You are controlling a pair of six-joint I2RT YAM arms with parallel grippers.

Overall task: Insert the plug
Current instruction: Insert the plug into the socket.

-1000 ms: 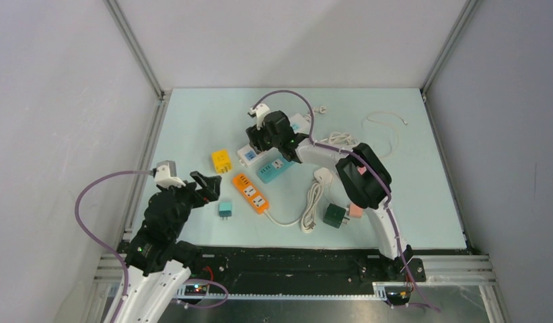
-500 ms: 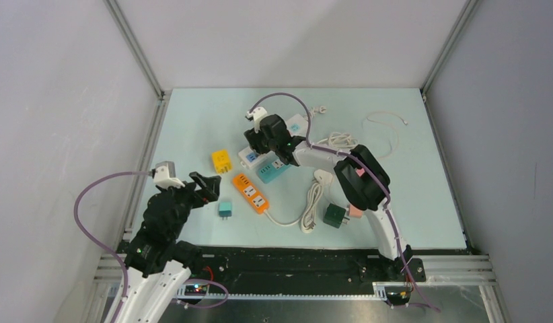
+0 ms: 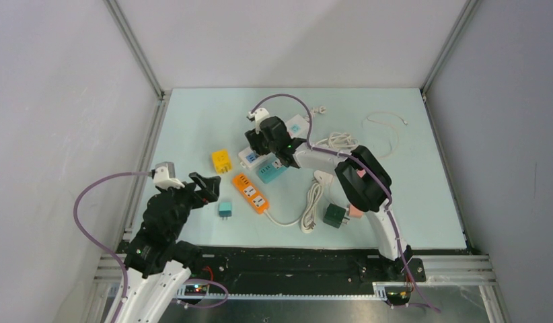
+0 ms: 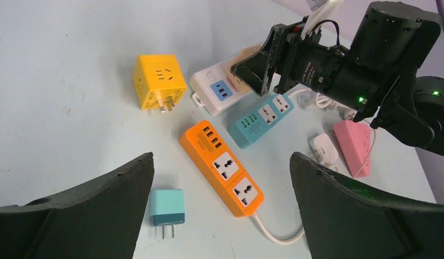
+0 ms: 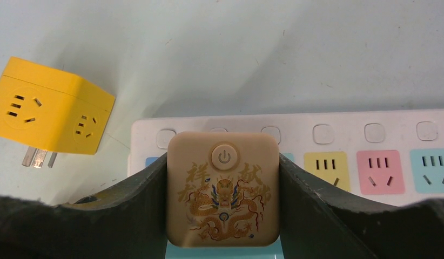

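**Right fingers clamp the dragon plug over the white strip**

The right gripper [image 5: 223, 218] has both fingers [image 5: 147, 208] pressed against the sides of a beige plug [image 5: 222, 183], a square block printed with a gold dragon and a power button. Directly beyond the fingertips lies the white power strip [image 5: 344, 135]. The plug covers its left end, and yellow, pink and blue sockets run off to the fingers' right. Whether the plug touches the strip cannot be told. A yellow cube socket [image 5: 49, 113] lies on the table to the fingers' left.

The left gripper [image 4: 220, 159] holds nothing and its fingers [image 4: 101, 210] are spread wide apart. Between them, on the table below, lie an orange power strip [image 4: 222, 167] and a small teal plug [image 4: 167, 208] close to the left finger. A teal power strip [image 4: 260, 120] lies farther ahead.
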